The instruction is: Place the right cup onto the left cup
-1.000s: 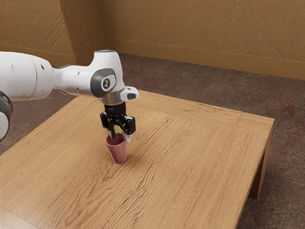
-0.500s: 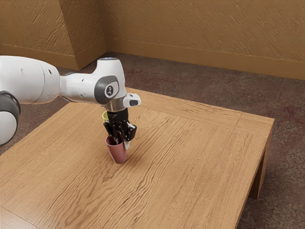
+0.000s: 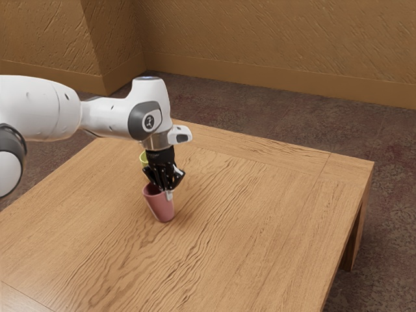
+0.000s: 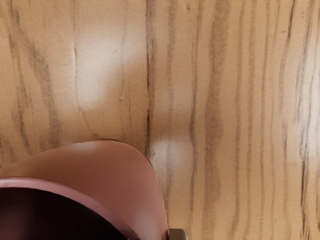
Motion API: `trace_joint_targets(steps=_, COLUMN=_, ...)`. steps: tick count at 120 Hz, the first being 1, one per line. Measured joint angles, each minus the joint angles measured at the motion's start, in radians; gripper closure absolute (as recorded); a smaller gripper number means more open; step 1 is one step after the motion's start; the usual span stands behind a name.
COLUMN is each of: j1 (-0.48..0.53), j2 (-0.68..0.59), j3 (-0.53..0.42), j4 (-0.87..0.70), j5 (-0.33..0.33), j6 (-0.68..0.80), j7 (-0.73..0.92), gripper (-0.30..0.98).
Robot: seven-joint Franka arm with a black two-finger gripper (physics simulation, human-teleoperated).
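My gripper: clamped on the wall of the pink cup, one finger down inside the mouth, the other against the outside. Hand above it, pointing down. In the wrist view, a grey fingertip sits right beside the cup's outer wall; the curved rim and dark interior are plain there too.

Pink cup: mouth up, over the wooden table — can't tell whether its base touches the wood. Second cup, yellow-green: behind my fingers in the exterior view, partly hidden by them, apart from the pink one. Cups not stacked.

Farther out: my white arm comes in from the exterior view's left. Beyond the table, dark mottled floor, then a brown textured wall.
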Motion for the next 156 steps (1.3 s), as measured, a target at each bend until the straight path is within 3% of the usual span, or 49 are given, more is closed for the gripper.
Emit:
trace_joint_targets(steps=26, j1=-0.010, j2=-0.043, j3=0.006, j4=0.021, j5=0.011, j6=-0.037, j7=-0.006, gripper=0.78)
trace_joint_targets(steps=52, j1=-0.005, j2=-0.028, j3=0.011, j4=0.175, j5=0.059, j6=-0.146, j7=-0.012, gripper=0.79)
trace_joint_targets(steps=129, j1=0.113, j2=0.247, j3=0.008, j4=0.729, j5=0.157, j6=-0.371, j7=0.062, gripper=0.79)
trace_joint_targets(steps=156, j1=0.132, j2=0.324, j3=0.006, j4=0.837, j5=0.166, j6=-0.405, j7=0.104, gripper=0.79)
